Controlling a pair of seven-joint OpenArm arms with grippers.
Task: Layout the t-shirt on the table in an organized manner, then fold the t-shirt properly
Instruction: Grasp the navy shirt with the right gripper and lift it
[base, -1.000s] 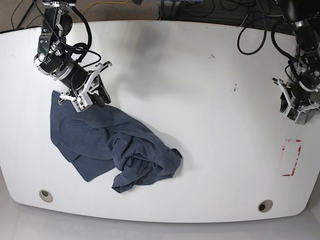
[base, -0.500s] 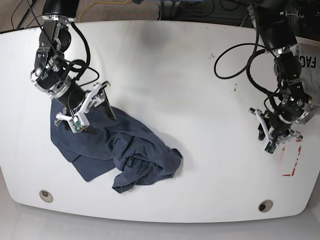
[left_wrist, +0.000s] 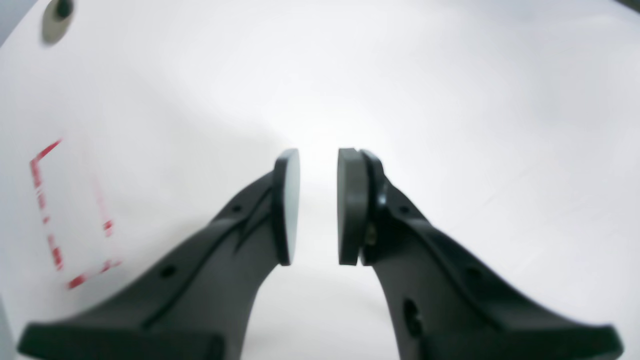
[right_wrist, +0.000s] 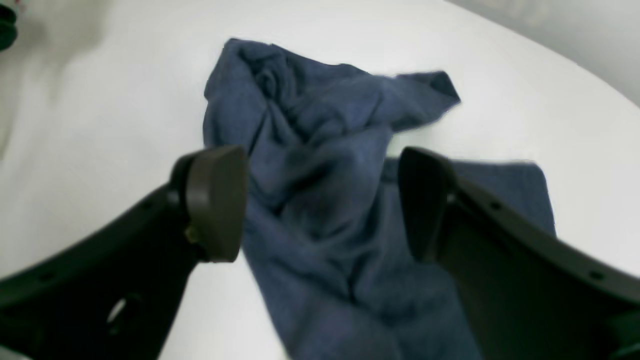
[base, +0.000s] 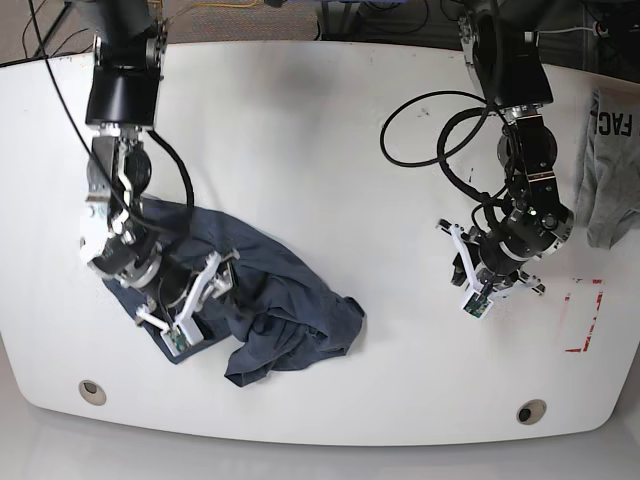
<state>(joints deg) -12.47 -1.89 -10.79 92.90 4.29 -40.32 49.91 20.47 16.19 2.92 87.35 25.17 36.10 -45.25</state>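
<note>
The dark blue t-shirt lies crumpled on the white table, left of the middle. My right gripper hovers over the shirt's left part, open wide. In the right wrist view its fingers stand apart above the bunched cloth with nothing between them. My left gripper hangs over bare table at the right, far from the shirt. The left wrist view shows the left gripper with its pads a narrow gap apart and holding nothing.
A red-outlined rectangle marks the table at the right. Two grommet holes sit near the front edge. A grey garment hangs at the right edge. Black cables loop along the left arm.
My right gripper opened and moved toward the front edge over the cloth. The left arm swung in from the right edge toward the middle.
</note>
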